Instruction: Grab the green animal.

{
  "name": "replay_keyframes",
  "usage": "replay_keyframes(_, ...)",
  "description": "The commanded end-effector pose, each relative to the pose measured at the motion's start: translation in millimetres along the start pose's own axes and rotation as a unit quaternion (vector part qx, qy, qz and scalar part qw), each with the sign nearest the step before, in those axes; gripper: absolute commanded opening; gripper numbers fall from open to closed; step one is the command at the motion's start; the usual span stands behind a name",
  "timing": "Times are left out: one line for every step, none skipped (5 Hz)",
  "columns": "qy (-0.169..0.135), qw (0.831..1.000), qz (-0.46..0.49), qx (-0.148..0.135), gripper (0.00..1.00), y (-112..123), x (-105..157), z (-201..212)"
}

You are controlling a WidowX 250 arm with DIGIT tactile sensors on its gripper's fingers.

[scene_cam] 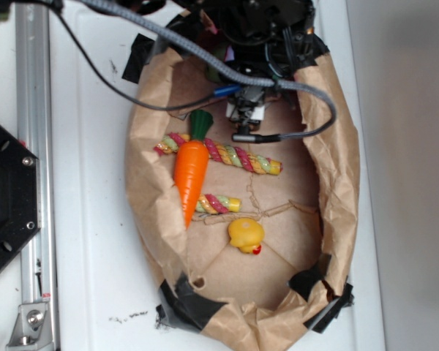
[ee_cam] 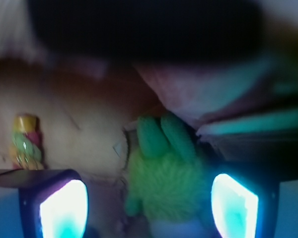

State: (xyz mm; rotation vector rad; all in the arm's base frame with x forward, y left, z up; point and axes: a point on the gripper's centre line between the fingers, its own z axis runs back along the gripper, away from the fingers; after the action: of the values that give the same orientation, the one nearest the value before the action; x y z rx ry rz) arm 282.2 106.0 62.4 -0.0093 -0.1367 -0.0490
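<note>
Wrist cam is blurry, but the green animal sits between the two glowing fingers of the claw, which are spread apart with a clear gap only on the left side. From the exterior view the arm hides it at the top of the brown paper nest; the carrot, rope toy and yellow duck lie lower down.

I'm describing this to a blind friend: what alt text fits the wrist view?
A fuzzy lime-green plush toy sits between two glowing gripper fingertips, close up and blurred. A twisted multicoloured rope toy lies at left on brown paper.
</note>
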Motion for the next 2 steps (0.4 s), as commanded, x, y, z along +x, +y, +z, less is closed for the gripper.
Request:
replay_keyframes(-0.015,0.999,0.049,0.011,1.00,-20,6,27)
replay_keyframes(-0.025,0.999,0.035,0.011,1.00,-45,4,35)
